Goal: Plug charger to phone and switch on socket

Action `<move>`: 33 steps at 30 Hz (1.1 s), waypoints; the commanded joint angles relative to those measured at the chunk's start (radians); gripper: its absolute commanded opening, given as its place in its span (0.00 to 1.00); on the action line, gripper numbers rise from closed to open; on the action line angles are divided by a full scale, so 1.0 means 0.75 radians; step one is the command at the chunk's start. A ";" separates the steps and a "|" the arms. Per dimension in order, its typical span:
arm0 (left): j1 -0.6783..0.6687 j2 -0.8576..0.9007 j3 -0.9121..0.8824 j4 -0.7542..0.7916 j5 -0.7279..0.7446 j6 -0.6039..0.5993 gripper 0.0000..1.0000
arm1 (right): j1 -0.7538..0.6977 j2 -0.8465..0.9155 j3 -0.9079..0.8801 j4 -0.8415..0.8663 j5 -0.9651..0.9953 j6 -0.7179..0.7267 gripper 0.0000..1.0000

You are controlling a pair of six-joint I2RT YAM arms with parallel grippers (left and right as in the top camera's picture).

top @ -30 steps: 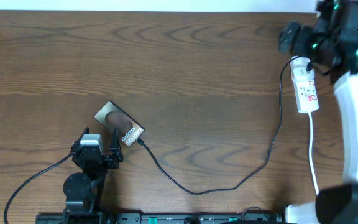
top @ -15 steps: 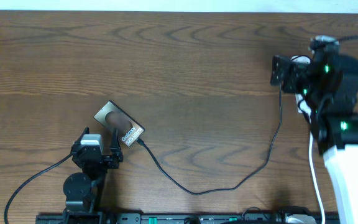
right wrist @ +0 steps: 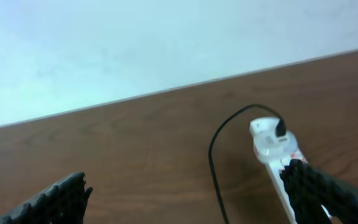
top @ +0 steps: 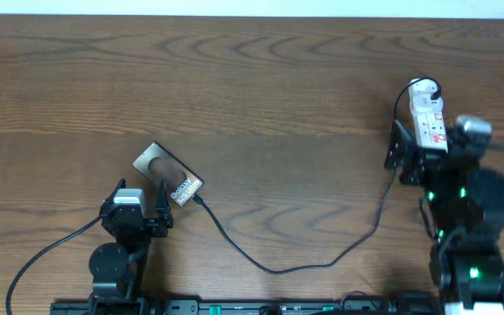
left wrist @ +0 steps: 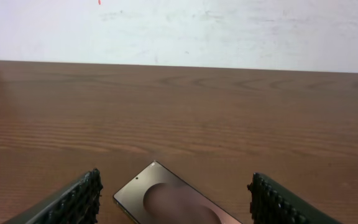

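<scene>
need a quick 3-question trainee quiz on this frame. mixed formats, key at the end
1. True or false: the charger cable runs across the table and ends at the phone.
2. In the overhead view, where does the socket lie? A) at the right side, near the right gripper; B) mid-table; C) touching the phone.
3. Fill in: the left gripper is ___, with nothing held.

Key: 1 true; 2 A; 3 open.
</scene>
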 commanded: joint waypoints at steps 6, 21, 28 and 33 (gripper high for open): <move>0.007 -0.008 -0.036 -0.006 0.017 0.008 0.75 | 0.018 -0.386 -0.248 0.076 0.102 0.000 0.99; 0.007 -0.008 -0.036 -0.006 0.017 0.008 0.74 | 0.040 -0.873 -0.688 0.322 0.166 0.010 0.99; 0.007 -0.008 -0.036 -0.006 0.017 0.008 0.75 | 0.093 -0.876 -0.860 0.522 0.198 0.010 0.99; 0.007 -0.008 -0.036 -0.006 0.017 0.008 0.74 | 0.111 -0.876 -0.860 0.403 0.235 0.009 0.99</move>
